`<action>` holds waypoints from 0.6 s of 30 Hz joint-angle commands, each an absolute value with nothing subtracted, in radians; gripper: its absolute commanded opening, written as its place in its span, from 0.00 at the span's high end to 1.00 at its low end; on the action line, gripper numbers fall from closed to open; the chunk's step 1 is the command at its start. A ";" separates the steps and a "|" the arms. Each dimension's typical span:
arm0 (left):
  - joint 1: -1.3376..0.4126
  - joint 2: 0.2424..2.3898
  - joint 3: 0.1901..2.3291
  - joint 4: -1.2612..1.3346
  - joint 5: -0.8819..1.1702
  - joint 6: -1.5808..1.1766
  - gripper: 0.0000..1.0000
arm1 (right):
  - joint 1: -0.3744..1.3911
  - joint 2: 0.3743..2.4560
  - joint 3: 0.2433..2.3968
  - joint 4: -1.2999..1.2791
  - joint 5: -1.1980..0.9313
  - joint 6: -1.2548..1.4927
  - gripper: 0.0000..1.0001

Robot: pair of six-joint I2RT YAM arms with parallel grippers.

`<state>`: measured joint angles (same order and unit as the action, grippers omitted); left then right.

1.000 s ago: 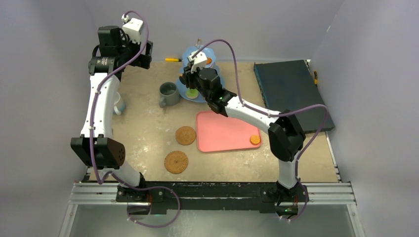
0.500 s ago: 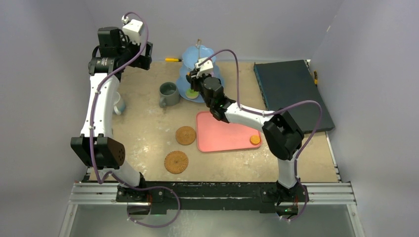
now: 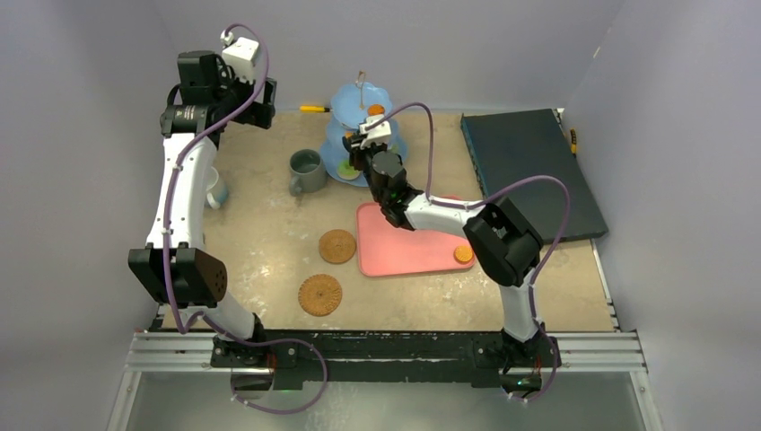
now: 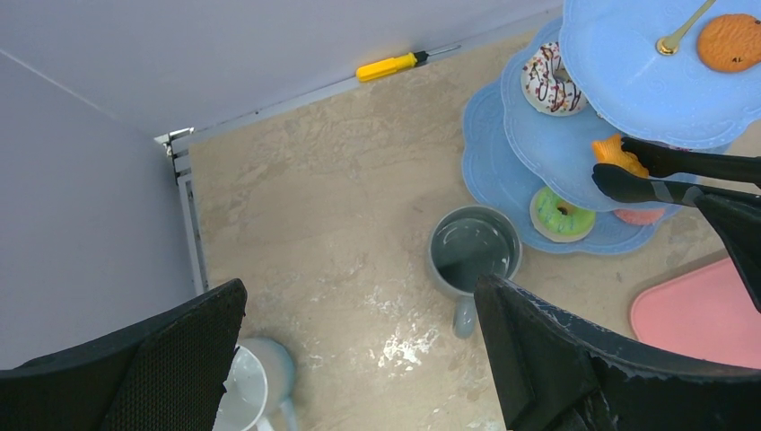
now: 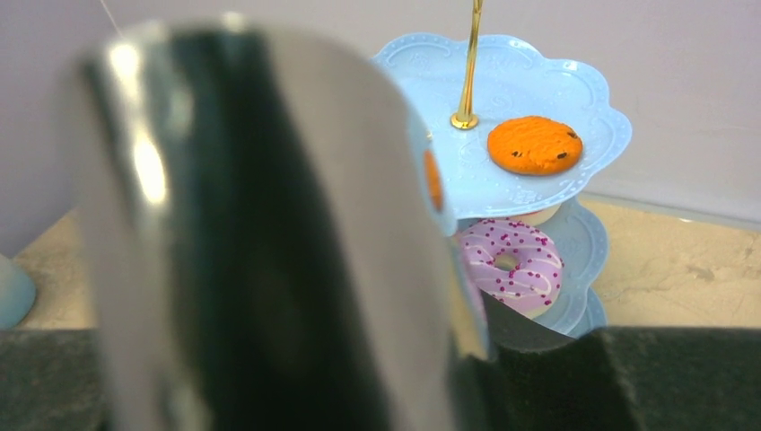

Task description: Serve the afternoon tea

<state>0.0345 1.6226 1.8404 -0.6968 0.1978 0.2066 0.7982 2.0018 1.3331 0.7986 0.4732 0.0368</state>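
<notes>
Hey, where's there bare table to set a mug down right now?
Widest bare table: between the grey-green mug, the white mug and the far coaster. Also the near-right corner, right of the pink tray, before the dark slab. The tray holds only one cookie. Crowded: around the blue stand, where the black tongs reach in.

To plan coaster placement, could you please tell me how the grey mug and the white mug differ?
The grey mug is dark grey-green; the white mug is pale. The grey mug stands beside the blue stand; the white mug stands farther left, apart from it. From above, the grey mug shows whole; the left arm partly hides the white mug. Both are upright, neither on a coaster.
</notes>
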 commanded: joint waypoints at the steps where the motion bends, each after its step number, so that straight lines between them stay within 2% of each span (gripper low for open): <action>1: 0.047 1.583 1.837 -0.661 0.208 0.227 0.01 | 0.797 1.985 1.338 0.885 0.498 0.053 0.57; 7: 0.049 1.586 1.835 -0.661 0.216 0.223 0.01 | 0.797 1.940 1.311 0.881 0.510 0.052 0.45; 10: 0.049 1.587 1.836 -0.661 0.222 0.222 0.01 | 0.798 1.900 1.286 0.879 0.516 0.056 0.43; 18: 0.049 1.584 1.833 -0.664 0.222 0.225 0.01 | 0.802 1.717 1.124 0.788 0.552 0.118 0.45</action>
<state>0.0391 1.6226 1.8366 -0.6968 0.2062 0.2062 0.7982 1.8561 1.2026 0.7929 0.5060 0.0696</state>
